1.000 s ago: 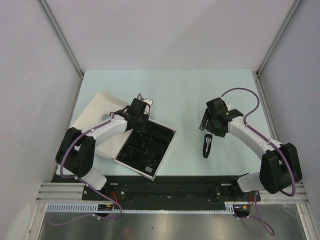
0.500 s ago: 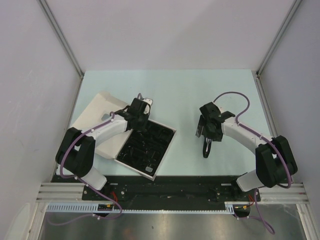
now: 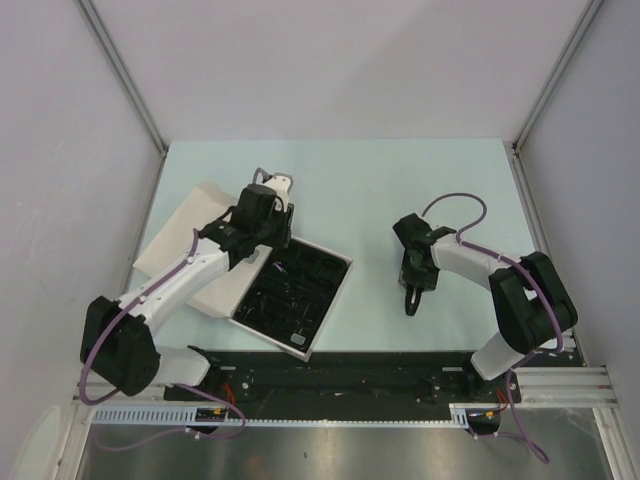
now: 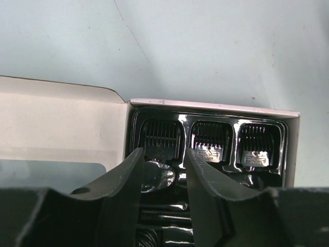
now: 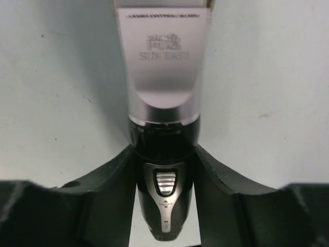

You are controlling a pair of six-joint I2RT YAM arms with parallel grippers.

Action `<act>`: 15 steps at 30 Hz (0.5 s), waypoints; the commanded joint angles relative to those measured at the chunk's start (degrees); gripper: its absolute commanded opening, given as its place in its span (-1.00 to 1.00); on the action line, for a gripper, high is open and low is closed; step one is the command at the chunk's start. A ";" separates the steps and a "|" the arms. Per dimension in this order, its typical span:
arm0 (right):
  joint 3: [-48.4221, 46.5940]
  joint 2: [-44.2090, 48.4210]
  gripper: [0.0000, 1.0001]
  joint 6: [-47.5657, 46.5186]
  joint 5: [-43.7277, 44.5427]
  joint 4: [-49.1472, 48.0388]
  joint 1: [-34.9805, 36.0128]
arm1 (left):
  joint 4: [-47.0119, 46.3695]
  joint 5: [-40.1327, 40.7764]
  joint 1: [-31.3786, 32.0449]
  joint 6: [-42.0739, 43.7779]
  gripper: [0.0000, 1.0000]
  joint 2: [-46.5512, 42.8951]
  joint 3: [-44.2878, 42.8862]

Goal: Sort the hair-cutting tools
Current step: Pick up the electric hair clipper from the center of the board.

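**Clipper gripped beside the open box**

The right arm is folded low and reaches inward from its base, its wrist bent down over the slim clipper (image 5: 163, 103), which lies on the pale tabletop (image 3: 360, 190) well to the right of the white box (image 3: 329, 309). The right gripper (image 5: 164, 149) is pinched on the clipper, one finger pressed to each side of its black body just below the silver head. The left arm is stretched forward from its base, and the left gripper (image 4: 163, 153) is hung above the far-left corner of the box, fingers spread with nothing held between them.

Three comb guards (image 4: 211, 141) are seen seated side by side in the black tray (image 3: 290, 295) along the far wall of the box. The nearer part of the tray is hidden behind the left gripper in the wrist view and is too dark to be made out from above. The lid (image 3: 185, 225) is folded open to the left of the box and is partly covered by the left arm.

A logo and a line of capitals are stamped on the clipper's silver head but are too faint to be read with certainty. White printing on two of the guards is too small to be read.
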State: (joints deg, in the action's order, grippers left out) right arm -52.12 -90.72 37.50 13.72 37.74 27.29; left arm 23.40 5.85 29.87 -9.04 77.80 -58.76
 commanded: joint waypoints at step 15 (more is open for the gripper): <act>-6.50 12.32 -0.96 -11.03 -3.58 -9.60 8.12 | 4.73 5.40 -0.07 -2.92 0.05 -17.93 -5.31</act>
State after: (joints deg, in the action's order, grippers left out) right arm -52.88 -82.15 33.87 14.66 35.09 32.73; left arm 27.40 8.25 29.87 -10.41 64.99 -59.57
